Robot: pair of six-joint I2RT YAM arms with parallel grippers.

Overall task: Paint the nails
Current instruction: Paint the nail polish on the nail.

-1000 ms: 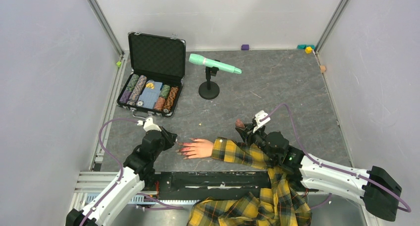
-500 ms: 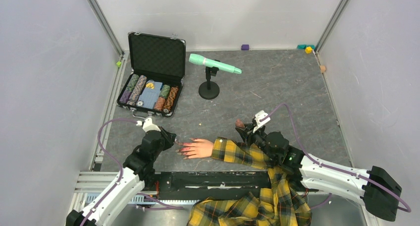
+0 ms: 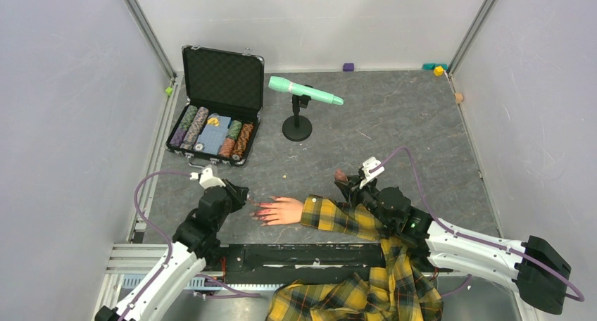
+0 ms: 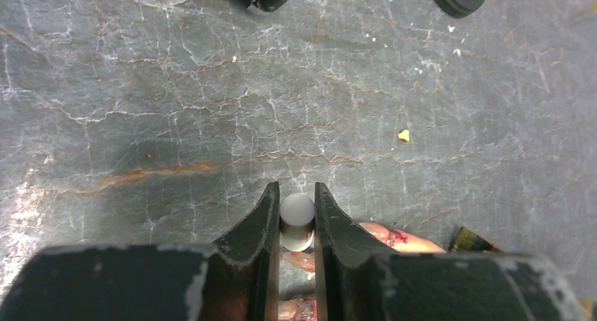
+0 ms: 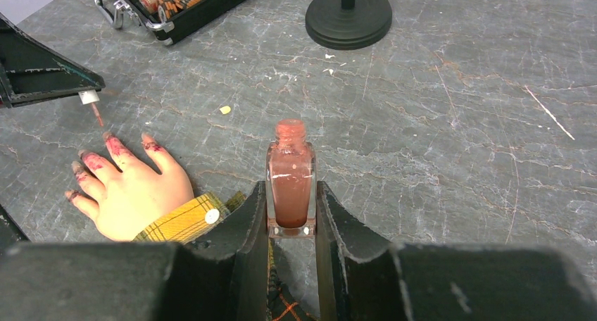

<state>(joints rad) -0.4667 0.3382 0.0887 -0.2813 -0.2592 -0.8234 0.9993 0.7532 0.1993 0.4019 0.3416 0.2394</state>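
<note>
Two grippers clamp: left gripper (image 4: 296, 189) the brush cap (image 4: 296, 214) near the nails (image 5: 115, 146), right gripper (image 5: 291, 191) the polish bottle (image 5: 290, 177)

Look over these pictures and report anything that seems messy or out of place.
Red polish is smeared past the nails onto the fingertips of the mannequin hand, patchy rather than neat. The right gripper holds the polish bottle uncapped and upright; no spill shows.
</note>
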